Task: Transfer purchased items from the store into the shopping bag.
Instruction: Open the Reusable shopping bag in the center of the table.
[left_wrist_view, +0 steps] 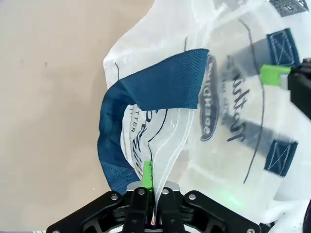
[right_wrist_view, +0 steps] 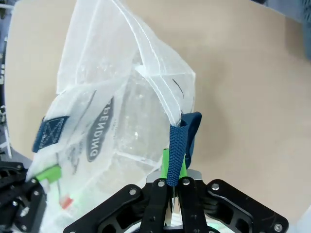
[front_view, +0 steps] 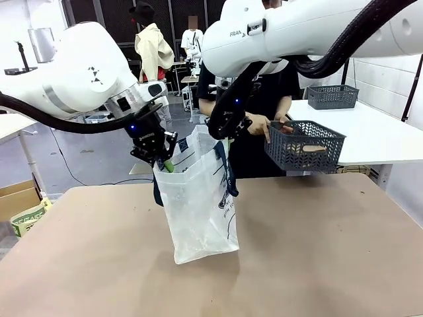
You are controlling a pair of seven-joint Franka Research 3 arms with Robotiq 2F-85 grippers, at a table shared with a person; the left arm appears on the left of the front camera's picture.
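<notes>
On the near middle of the tan counter [front_view: 99, 264], the see-through white bag [front_view: 198, 211] is standing upright, its base apparently resting on the surface. The left tool [front_view: 165, 164] is pinching the bag's left rim with its jaws pressed together on the thin plastic, just beside a navy strap [left_wrist_view: 160, 87]. The right tool [front_view: 228, 140] is gripping the opposite, farther rim, its jaws pressed together where the other strap meets the bag. Pulling on two sides like this is likely holding the mouth open and the limp bag tall, so goods can drop in from above. Farther back and to the right, a person's hand [front_view: 259, 125] is holding the dark grey basket [front_view: 301, 158] in the air near the bag's mouth, probably for unloading. A flat tan pack [front_view: 310, 148] is lying inside the basket.
</notes>
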